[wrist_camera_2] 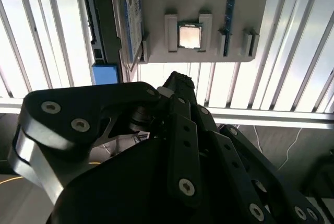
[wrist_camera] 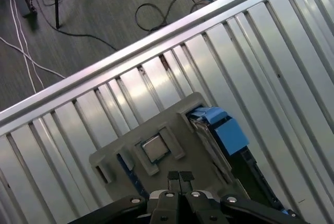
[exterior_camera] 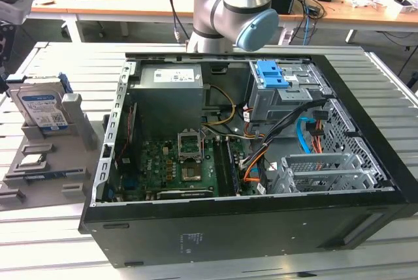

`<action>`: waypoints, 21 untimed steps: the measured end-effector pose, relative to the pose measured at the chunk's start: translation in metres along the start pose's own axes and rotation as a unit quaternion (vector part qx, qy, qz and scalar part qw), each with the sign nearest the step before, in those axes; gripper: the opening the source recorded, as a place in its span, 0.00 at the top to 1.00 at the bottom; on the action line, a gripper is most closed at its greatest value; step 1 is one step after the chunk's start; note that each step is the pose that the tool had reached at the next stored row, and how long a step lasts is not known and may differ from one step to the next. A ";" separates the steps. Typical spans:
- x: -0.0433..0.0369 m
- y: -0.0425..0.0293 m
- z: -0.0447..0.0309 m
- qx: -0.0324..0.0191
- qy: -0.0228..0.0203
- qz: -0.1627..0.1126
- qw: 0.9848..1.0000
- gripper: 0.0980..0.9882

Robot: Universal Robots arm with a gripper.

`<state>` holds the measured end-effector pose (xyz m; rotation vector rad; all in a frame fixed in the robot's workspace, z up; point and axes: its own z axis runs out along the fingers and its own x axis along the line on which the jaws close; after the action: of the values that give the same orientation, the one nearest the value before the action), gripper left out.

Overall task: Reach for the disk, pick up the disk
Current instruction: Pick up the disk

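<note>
Overhead, the pincer hangs closed and empty while the disk waits in its holder

Standing upright on its edge, the disk sits in a slot at one end of the grey holder. Its blue-and-white label shows in the exterior view, and its blue side rail runs along the upper edge. The holder lies flat on the slatted metal surface, just beside the open computer case. A small square chip rests in a pocket of the holder, near the disk but apart from it. The arm rises behind the case.

In the first wrist view the black pincer hangs above the holder with its two fingertips pressed together and nothing between them. It lines up closer to the chip than to the disk, whose blue rail juts past the holder's end. In the second wrist view the pincer points toward the holder's edge, just short of the chip's pocket. The disk stands at the holder's side, clear of the fingers and untouched
</note>
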<state>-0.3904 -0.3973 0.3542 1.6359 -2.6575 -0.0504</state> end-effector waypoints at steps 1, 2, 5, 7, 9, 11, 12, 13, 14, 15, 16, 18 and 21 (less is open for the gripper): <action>0.0000 0.0000 0.0000 0.000 0.000 -0.008 1.000 0.99; 0.0000 0.0000 0.0000 0.000 0.000 -0.014 1.000 0.99; 0.0000 0.0000 0.0000 0.000 0.001 -0.035 0.999 0.99; 0.0000 0.0000 0.0000 0.000 0.002 -0.050 0.999 0.99; 0.0000 0.0000 0.0000 0.000 0.002 -0.063 0.998 0.99; 0.0000 0.0000 0.0000 0.000 0.003 -0.074 0.997 0.99; 0.0000 0.0000 0.0000 0.000 0.003 -0.082 0.997 0.99; 0.0000 0.0000 0.0000 0.000 0.003 -0.088 0.996 0.99; 0.0000 0.0000 0.0000 0.000 0.004 -0.096 0.995 0.99; 0.0000 0.0000 0.0000 0.000 0.004 -0.106 0.994 0.99; 0.0000 0.0000 0.0000 0.000 0.004 -0.116 0.993 0.99; 0.0000 0.0000 0.0000 0.000 0.005 -0.131 0.991 0.99; 0.0000 0.0000 0.0000 0.000 0.006 -0.159 0.987 0.99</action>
<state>-0.3904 -0.3973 0.3542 2.0349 -2.3597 -0.0446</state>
